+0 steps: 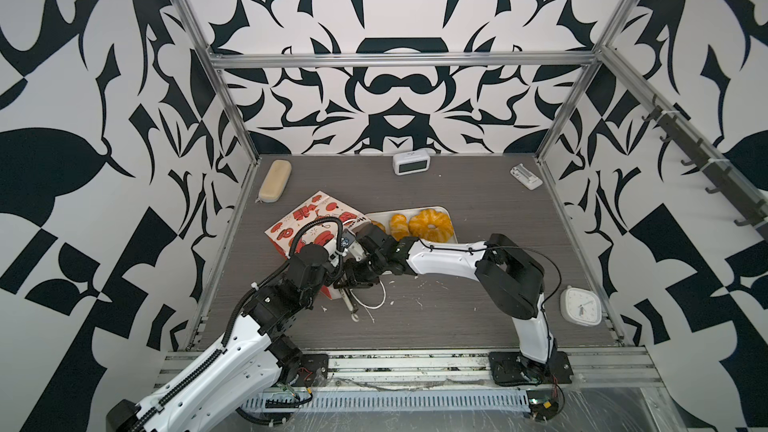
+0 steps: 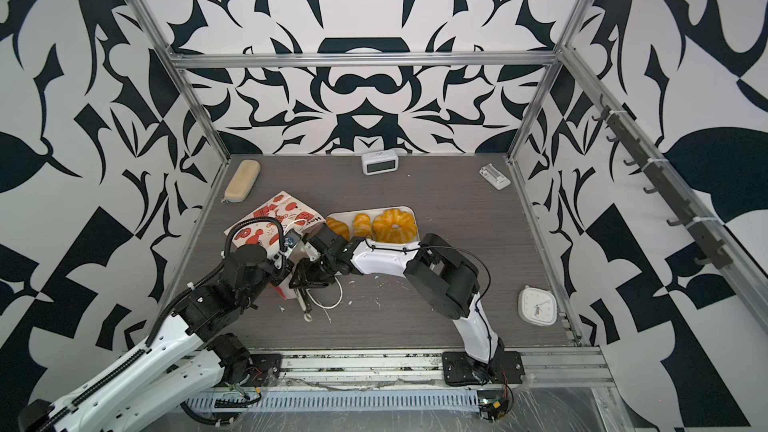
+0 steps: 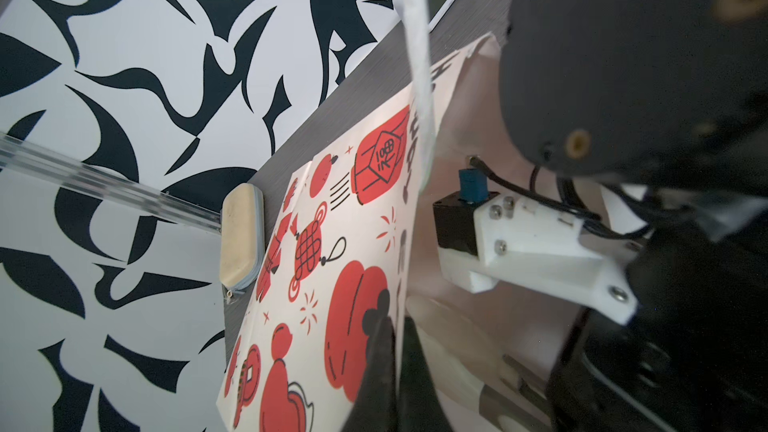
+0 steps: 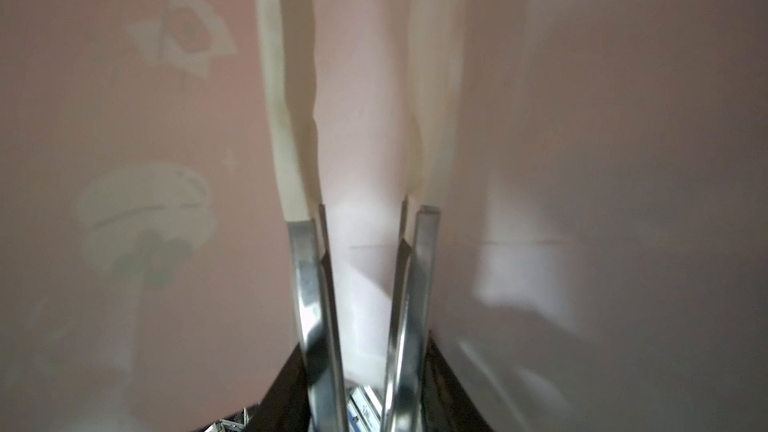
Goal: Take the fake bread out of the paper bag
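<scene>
The red and white paper bag (image 1: 309, 222) (image 2: 274, 218) lies on its side left of centre, mouth toward the white tray (image 1: 440, 210). My left gripper (image 3: 399, 326) is shut on the bag's mouth rim, with the printed outside (image 3: 332, 243) on one side of the fingers. My right gripper (image 4: 361, 35) is deep inside the bag. Its cream-tipped metal fingers stand apart with only the bag's pale inside between them. Fake bread lies on the tray: a large ring (image 1: 431, 224) (image 2: 394, 226), a croissant roll (image 1: 399, 226) and a roll (image 2: 337, 228) partly hidden. No bread shows inside the bag.
A tan zippered case (image 1: 274, 180) lies at the back left and a digital clock (image 1: 411, 163) by the back wall. A white device (image 1: 526, 176) sits at the back right and a white clock (image 1: 581, 305) at the right edge. A white cord handle (image 1: 376, 303) lies by the bag.
</scene>
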You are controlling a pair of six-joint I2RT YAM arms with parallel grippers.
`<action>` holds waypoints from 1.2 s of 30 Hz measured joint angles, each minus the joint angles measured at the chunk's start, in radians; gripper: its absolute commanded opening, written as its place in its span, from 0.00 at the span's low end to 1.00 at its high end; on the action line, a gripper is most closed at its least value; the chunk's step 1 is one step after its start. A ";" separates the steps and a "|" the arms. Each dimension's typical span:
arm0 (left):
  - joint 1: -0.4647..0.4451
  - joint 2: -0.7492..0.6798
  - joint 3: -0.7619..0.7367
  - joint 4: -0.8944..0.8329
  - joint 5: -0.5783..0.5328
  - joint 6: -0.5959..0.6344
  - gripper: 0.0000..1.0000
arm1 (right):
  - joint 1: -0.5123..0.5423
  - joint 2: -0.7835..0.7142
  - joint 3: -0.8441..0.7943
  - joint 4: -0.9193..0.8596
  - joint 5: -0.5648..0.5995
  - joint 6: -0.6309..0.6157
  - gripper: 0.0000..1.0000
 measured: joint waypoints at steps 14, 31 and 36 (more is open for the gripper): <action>0.000 0.024 -0.011 -0.002 0.032 0.018 0.00 | -0.068 0.009 0.001 0.064 0.017 0.051 0.45; 0.000 0.046 -0.011 -0.001 0.051 0.032 0.00 | -0.108 0.090 0.014 0.200 -0.094 0.136 0.46; 0.000 0.031 -0.011 -0.003 0.056 0.040 0.00 | -0.115 0.093 0.015 0.242 -0.147 0.163 0.46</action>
